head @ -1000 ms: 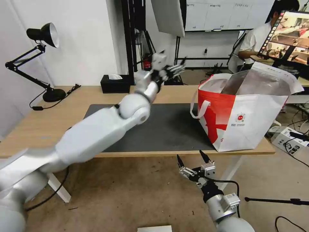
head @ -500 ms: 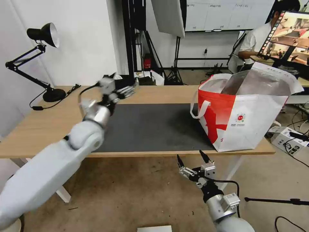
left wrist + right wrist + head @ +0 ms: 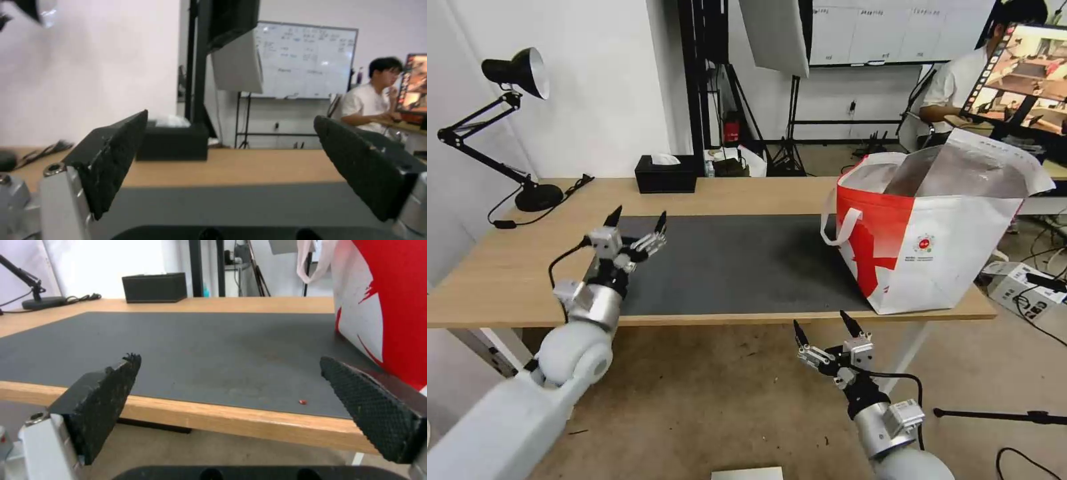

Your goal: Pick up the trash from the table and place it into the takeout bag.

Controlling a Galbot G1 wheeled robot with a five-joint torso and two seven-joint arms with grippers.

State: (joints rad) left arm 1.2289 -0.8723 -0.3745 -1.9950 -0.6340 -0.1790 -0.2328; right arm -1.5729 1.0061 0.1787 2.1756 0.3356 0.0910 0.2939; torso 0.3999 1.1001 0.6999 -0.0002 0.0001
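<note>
Left tool (image 3: 635,222), jaws spread and empty, has swung back from the takeout bag (image 3: 924,250) to the dark-grey mat (image 3: 747,263). No trash remains on the tabletop (image 3: 507,267). Right tool (image 3: 822,327) idles open below.

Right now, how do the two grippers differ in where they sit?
The left gripper is raised over the left end of the dark-grey mat; the right gripper sits lower, in front of the table edge, nearer the takeout bag. Both are open and empty.
</note>
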